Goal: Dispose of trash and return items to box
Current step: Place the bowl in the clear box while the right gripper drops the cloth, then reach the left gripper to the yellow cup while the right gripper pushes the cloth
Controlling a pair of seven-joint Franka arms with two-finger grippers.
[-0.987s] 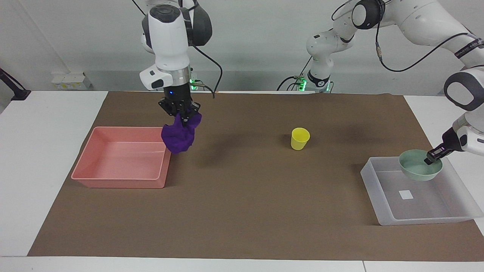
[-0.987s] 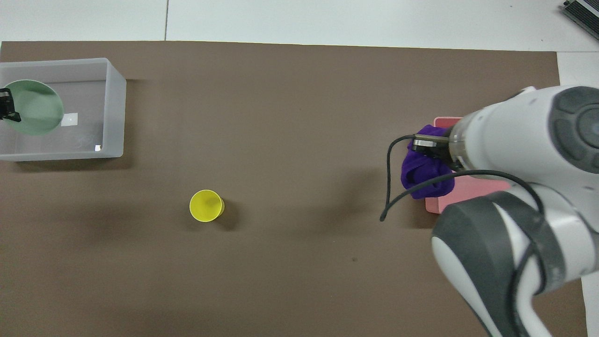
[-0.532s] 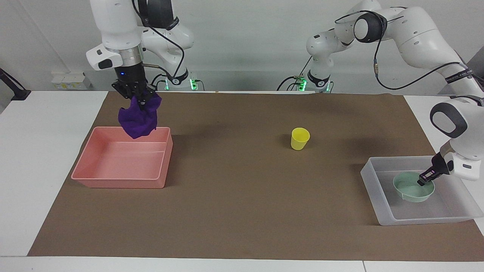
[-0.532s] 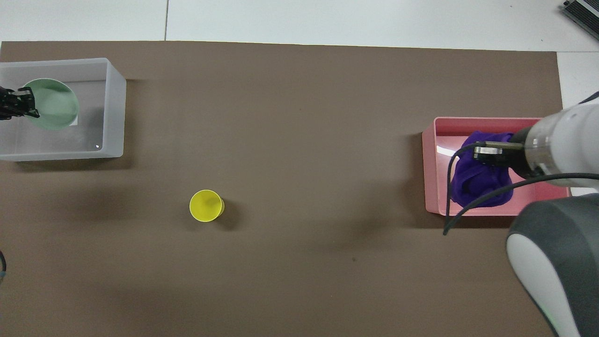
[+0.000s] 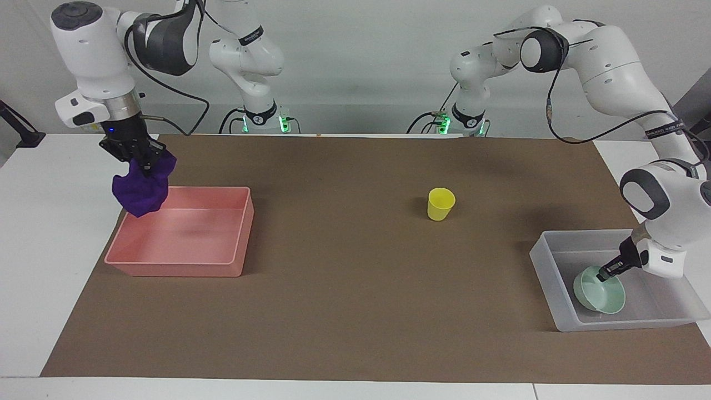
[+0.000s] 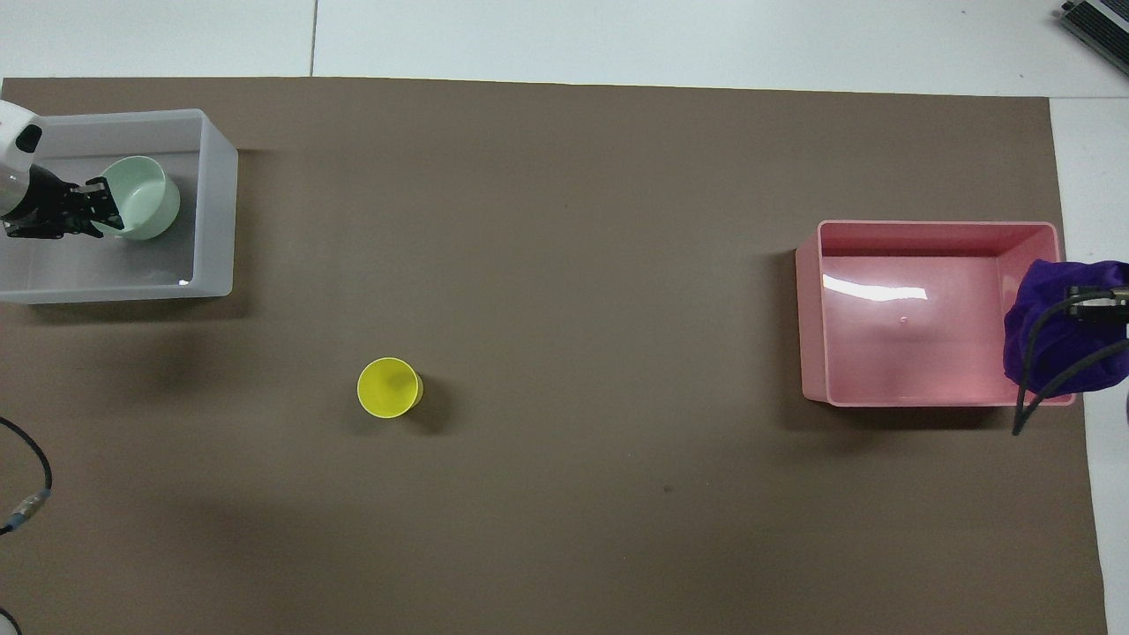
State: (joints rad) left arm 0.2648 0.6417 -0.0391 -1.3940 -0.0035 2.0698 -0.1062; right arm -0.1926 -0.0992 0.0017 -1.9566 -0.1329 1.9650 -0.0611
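The yellow cup stands upright on the brown mat, also in the overhead view. My left gripper is down inside the translucent box, opening at the rim of the mint-green bowl. The bowl is tilted on its side low in the box, as the overhead view shows. My right gripper is shut on the purple cloth. It holds the cloth in the air over the pink bin's outer rim, at the right arm's end of the table.
The pink bin has nothing lying in it. The brown mat covers the middle of the table. The cloth hangs partly over the bin's rim and the mat's edge. The left arm's own cable hangs in the air at its side.
The right gripper carried the cloth across the pink bin to its outer rim. The left gripper lowered the bowl into the box, and the bowl tipped onto its side.
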